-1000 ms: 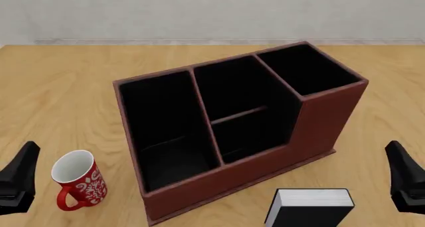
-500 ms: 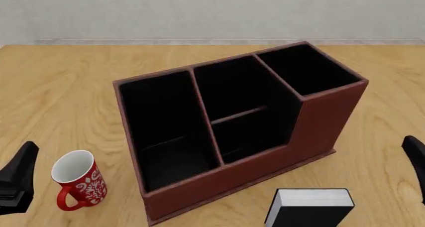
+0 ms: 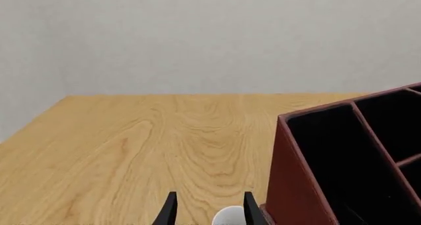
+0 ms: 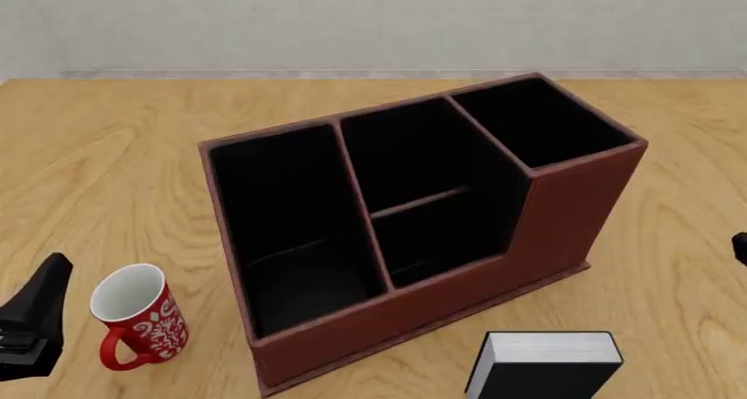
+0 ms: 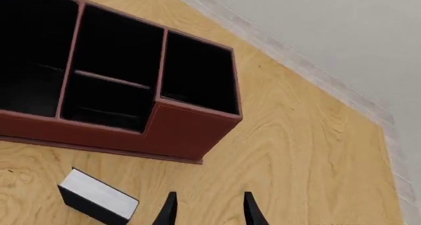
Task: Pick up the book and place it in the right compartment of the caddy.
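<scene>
The black book [image 4: 543, 364] with white page edges lies on the table in front of the caddy's right end; it also shows in the right wrist view [image 5: 98, 201]. The reddish-brown caddy [image 4: 572, 206] stands mid-table, and its narrow, deep right compartment [image 4: 543, 123] is empty. My right gripper [image 5: 209, 210] is open and empty, high above the table to the right of the book; only a sliver of it shows at the front view's right edge [image 4: 740, 246]. My left gripper [image 4: 35, 316] is open and empty at the near left.
A red-and-white mug [image 4: 135, 316] stands upright just right of my left gripper, left of the caddy; its white rim [image 3: 229, 216] shows between the left fingers. The caddy's left wall [image 3: 289, 185] is close beside it. The caddy's four sections [image 5: 112, 62] are empty.
My right gripper has moved right and almost out of the front view. My left gripper has drifted slightly toward the near edge. The book, the mug and the caddy have not moved.
</scene>
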`<state>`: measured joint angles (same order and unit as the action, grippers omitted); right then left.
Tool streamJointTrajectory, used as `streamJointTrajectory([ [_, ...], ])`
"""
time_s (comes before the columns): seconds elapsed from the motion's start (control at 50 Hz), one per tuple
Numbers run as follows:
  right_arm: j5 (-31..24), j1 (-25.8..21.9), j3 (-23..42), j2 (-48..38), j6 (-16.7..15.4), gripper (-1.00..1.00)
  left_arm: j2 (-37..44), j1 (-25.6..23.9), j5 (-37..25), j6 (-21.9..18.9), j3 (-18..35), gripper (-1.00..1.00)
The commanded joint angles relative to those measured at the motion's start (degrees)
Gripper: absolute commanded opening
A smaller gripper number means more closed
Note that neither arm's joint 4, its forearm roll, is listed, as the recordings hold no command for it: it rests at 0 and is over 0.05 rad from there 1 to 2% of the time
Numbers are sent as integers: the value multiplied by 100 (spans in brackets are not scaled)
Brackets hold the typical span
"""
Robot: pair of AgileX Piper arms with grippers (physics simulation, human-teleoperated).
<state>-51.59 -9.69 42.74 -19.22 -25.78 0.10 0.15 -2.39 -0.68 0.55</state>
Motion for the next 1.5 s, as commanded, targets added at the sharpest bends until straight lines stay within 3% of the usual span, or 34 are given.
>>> streamJointTrajectory([
  [0.02,-1016,-82,928,-632,-571,100,1,16,-88,-35,33,100],
  [0.14,-1545,-286,1342,-966,-842,100,-6,54,-119,-74,9,100],
  [0.22,-1802,-435,1448,-1183,-798,100,-7,87,-125,-57,25,100],
  [0.46,-1830,-618,1332,-1655,-915,100,-6,63,-103,-44,-38,100],
  [0.7,-1830,-1393,1259,-2224,-560,100,31,81,-77,-82,-45,100],
  [1.02,-1831,-1850,1197,-2686,-303,100,72,-32,7,-103,-47,100],
  [1.4,-1830,-2887,1124,-3209,329,100,14,21,-72,-175,-51,100],
  [1.5,-1830,-2871,1054,-3194,312,100,21,13,-70,-164,-50,100],
])
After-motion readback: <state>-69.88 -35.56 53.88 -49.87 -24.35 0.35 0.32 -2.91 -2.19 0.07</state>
